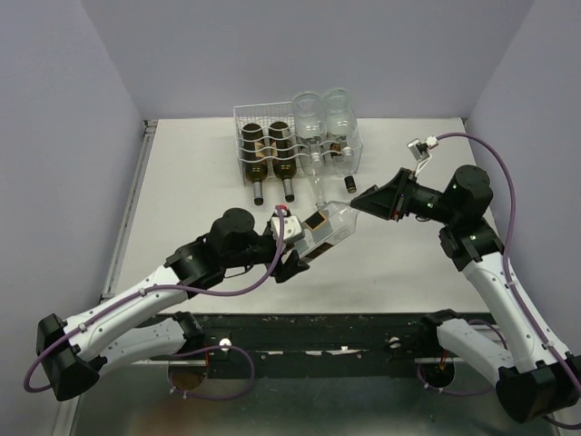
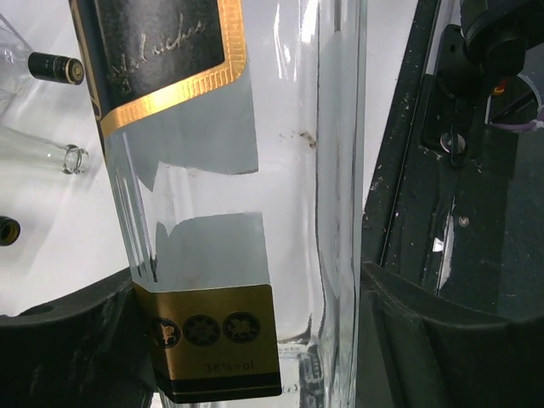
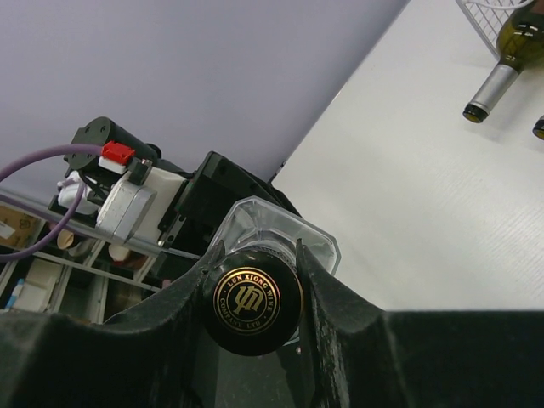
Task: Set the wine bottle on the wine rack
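The wine bottle (image 1: 329,227) is clear and square-sided, with a black-and-gold label, and hangs tilted over the table between both arms. My left gripper (image 1: 304,247) is around its base. In the left wrist view the bottle (image 2: 289,170) fills the gap, and both fingers (image 2: 76,340) press its sides. My right gripper (image 1: 359,205) is shut on the neck, its fingertips (image 3: 204,272) flanking the black cap (image 3: 252,299). The white wire wine rack (image 1: 238,136) stands at the back, behind the bottle.
Two dark green bottles (image 1: 270,156) and two clear ones (image 1: 322,116) lie in the rack, necks pointing toward me. A dark neck (image 3: 493,85) shows top right in the right wrist view. The black mounting rail (image 1: 345,331) runs along the near edge.
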Tool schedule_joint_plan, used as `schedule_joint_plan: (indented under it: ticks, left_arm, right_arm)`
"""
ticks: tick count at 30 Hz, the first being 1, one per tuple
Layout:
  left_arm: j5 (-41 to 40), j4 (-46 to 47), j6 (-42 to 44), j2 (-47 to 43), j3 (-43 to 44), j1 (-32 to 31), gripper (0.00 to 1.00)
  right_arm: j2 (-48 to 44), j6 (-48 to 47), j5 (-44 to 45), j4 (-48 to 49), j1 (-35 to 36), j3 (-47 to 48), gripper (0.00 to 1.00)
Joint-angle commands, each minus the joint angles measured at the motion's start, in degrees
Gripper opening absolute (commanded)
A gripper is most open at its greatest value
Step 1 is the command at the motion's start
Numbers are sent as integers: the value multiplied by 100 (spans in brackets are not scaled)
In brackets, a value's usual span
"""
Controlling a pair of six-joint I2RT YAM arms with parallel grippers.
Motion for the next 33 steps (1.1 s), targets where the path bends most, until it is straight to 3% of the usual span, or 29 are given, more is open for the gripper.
schedule_joint_plan:
  ticks: [1,2,3,7,10,15,18,22,27,30,33]
  left_arm:
    - [250,-39,310,72,301,-24,0]
    - [145,-22,301,90,302,-24,0]
    - [39,31,328,90,302,-24,0]
    - [-418,189,686,3,266,-24,0]
    - [-769,347,1310,-252,170,-33,0]
    - [-1078,734,2618,-893,-286,-33,0]
    - [-973,717,3655,-1166,-585,-33,0]
    - [-1052,673,4544,-1438,-744,-42,0]
    - [-1034,490,5827,-1571,-894,-42,0]
    - [-824,190,6671,-1536,-902,-42,0]
    - [-674,321,6998,-1527,-973,-42,0]
  right_arm:
    - [-285,529,-576,375,27,131,1]
    - [-285,476,-576,314,27,140,1]
    - [-294,372,-541,157,27,158,7]
    - [-443,-532,20,-932,27,325,70]
    - [-741,-1122,836,-1574,36,360,97]
    - [-1041,-1729,2208,-2638,27,685,100]
    - [-1129,-1897,2535,-2912,27,852,100]
    - [-1077,-2221,2133,-3184,27,1220,100]
    - [-681,-3003,1325,-4203,27,1757,100]
    - [-470,-3232,692,-4494,36,1732,100]
    - [-513,-3417,452,-4433,79,1495,99]
